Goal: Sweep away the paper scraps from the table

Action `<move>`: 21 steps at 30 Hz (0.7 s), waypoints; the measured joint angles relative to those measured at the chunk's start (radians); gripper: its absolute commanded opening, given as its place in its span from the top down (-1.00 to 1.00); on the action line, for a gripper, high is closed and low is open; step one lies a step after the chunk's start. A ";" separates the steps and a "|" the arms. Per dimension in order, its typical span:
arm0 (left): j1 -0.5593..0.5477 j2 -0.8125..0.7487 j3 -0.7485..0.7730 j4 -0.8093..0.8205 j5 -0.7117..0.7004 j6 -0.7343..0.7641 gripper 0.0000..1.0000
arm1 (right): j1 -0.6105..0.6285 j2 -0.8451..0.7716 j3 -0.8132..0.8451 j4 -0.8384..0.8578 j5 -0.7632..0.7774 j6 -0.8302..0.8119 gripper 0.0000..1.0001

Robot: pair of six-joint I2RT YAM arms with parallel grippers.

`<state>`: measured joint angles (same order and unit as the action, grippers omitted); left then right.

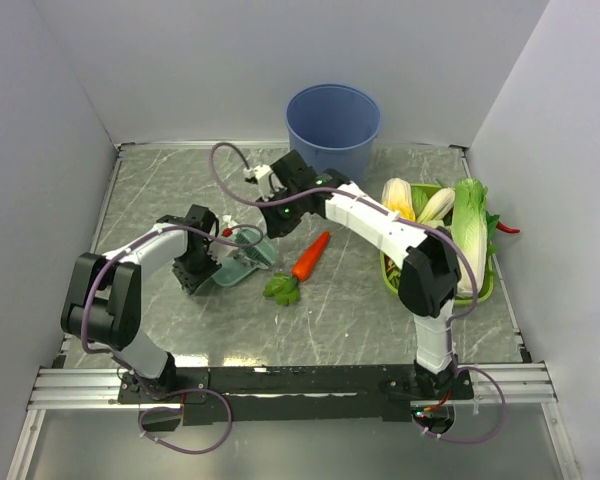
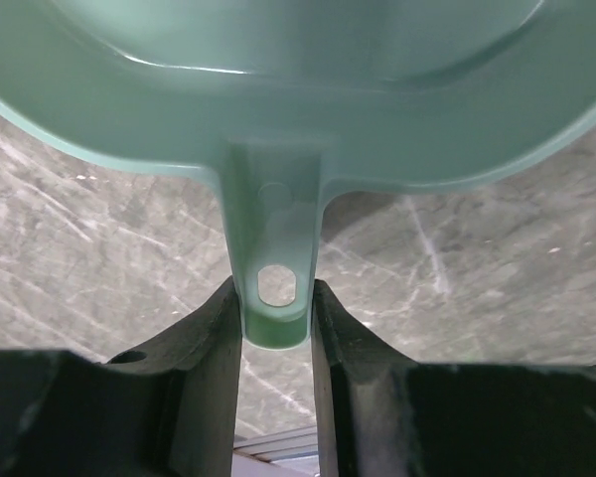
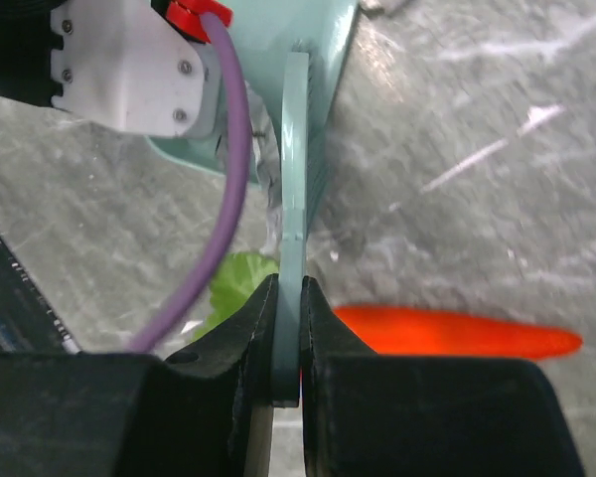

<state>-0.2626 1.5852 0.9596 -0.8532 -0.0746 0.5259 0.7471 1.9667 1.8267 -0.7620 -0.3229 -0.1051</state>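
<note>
My left gripper (image 1: 206, 262) is shut on the handle of the teal dustpan (image 1: 238, 266), whose pan lies on the table (image 1: 170, 190). In the left wrist view the jaws (image 2: 275, 303) pinch the handle's end, and the dustpan (image 2: 298, 89) fills the top. My right gripper (image 1: 278, 218) is shut on the thin teal brush (image 3: 295, 149), which it holds at the dustpan's mouth; the jaws (image 3: 289, 333) clamp its handle. Whitish crumpled paper scraps (image 3: 271, 204) show beside the bristles. Another scrap lies on the table behind the dustpan.
An orange carrot (image 1: 311, 256) with green leaves (image 1: 280, 289) lies just right of the dustpan, also in the right wrist view (image 3: 457, 333). A blue bucket (image 1: 332, 125) stands at the back. A green tray (image 1: 488, 280) of vegetables sits at the right.
</note>
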 measured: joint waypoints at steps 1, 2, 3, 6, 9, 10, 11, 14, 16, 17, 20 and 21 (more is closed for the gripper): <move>0.000 -0.001 0.000 0.000 0.006 -0.006 0.45 | -0.011 -0.011 -0.001 -0.006 -0.002 0.006 1.00; -0.001 -0.005 -0.004 0.004 0.012 -0.010 0.36 | -0.022 -0.025 -0.004 -0.010 -0.006 0.012 1.00; -0.001 -0.015 -0.014 0.014 0.020 -0.014 0.31 | -0.032 -0.038 -0.007 -0.011 -0.007 0.016 1.00; -0.001 -0.066 -0.061 0.032 0.039 -0.018 0.07 | -0.061 -0.076 -0.015 -0.010 0.004 0.019 1.00; -0.001 -0.111 -0.098 0.047 0.053 -0.018 0.01 | -0.081 -0.086 -0.015 -0.003 0.021 0.016 1.00; -0.001 -0.120 -0.105 0.053 0.054 -0.019 -0.03 | -0.086 -0.086 -0.015 -0.004 0.026 0.015 1.00; -0.001 -0.129 -0.111 0.059 0.056 -0.018 -0.04 | -0.090 -0.085 -0.015 -0.007 0.029 0.013 1.00; -0.001 -0.156 -0.134 0.088 0.059 -0.017 -0.02 | -0.095 -0.085 -0.015 -0.010 0.042 0.005 1.00; -0.001 -0.163 -0.146 0.098 0.060 -0.015 0.09 | -0.095 -0.085 -0.017 -0.010 0.052 0.002 1.00; -0.001 -0.163 -0.151 0.103 0.061 -0.015 0.16 | -0.095 -0.085 -0.021 -0.010 0.058 0.002 1.00; -0.001 -0.163 -0.158 0.105 0.073 -0.019 0.44 | -0.095 -0.085 -0.043 -0.008 0.076 0.005 1.00; -0.001 -0.163 -0.157 0.105 0.078 -0.024 0.50 | -0.095 -0.085 -0.057 -0.008 0.083 0.008 1.00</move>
<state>-0.2634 1.4220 0.8024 -0.7486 0.0032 0.5018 0.6518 1.8816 1.7699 -0.7704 -0.2401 -0.0967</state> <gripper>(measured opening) 0.345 0.155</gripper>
